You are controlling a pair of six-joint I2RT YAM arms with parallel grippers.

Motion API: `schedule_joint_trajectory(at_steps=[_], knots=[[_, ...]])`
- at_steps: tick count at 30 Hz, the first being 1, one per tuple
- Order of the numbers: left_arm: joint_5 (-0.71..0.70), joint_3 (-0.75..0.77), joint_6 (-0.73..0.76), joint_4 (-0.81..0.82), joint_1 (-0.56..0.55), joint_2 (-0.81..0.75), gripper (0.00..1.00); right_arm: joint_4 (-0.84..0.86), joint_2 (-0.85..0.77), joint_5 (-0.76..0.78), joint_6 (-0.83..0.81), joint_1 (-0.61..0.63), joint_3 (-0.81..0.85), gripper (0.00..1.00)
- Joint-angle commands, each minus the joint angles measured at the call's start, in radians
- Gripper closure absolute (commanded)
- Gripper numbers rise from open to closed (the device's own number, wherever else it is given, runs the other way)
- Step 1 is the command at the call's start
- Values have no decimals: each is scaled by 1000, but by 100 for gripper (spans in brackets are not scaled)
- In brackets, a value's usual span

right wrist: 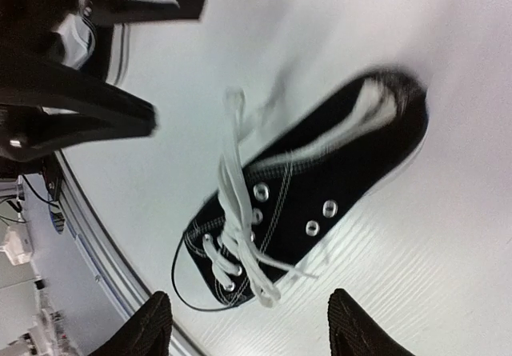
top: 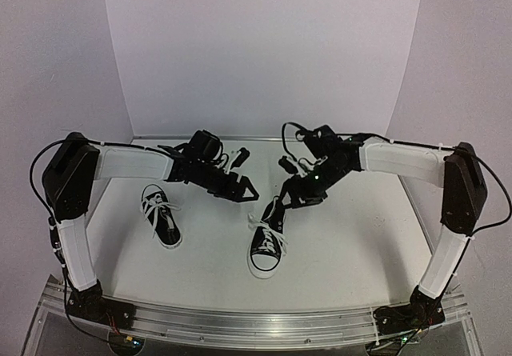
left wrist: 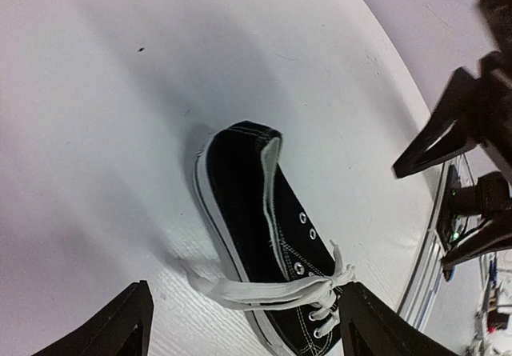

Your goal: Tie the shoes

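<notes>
1. Two shoes sit on the worktop (top: 352,244). The centre shoe (top: 266,248) lies between the two arms, just below both end effectors. The second shoe (top: 162,222) sits well apart, under the left arm.
2. Left end effector (left wrist: 246,300): fingers spread wide, nothing between them. It hovers over the centre shoe.
3. Right end effector (right wrist: 252,308): also parted and empty, above the same shoe from the other side.
4. Progress, as I judge it, is late for the centre shoe. Its white laces (right wrist: 240,236) are threaded through the eyelets and tied in a bow. One end lies flat on the worktop beside the sole. Another strand rises towards the right end effector, blurred, and no fingers grip it.
5. Second shoe: laces bunched over the front. I cannot tell if they are tied.
6. Left to do on the centre shoe: at most, pull tight.
7. Centre shoe stands upright on its sole, white toe cap towards the arm bases and heel towards the back wall. Its long axis runs near-to-far, slightly slanted.
8. Second shoe's long axis also slants near-to-far. Which way its toe points is unclear.
</notes>
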Motion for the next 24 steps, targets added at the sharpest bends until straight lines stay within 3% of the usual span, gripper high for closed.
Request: schedule_joint_trajectory(at_steps=[1, 10, 24], knots=[[-6, 120, 4, -208, -1, -16, 15, -156, 71, 168, -157, -4, 159, 37], [-120, 159, -90, -300, -157, 19, 24, -14, -14, -61, 39, -239, 14, 33], [-189, 509, -46, -557, -230, 312, 43, 5, -75, -89, 56, -267, -55, 32]])
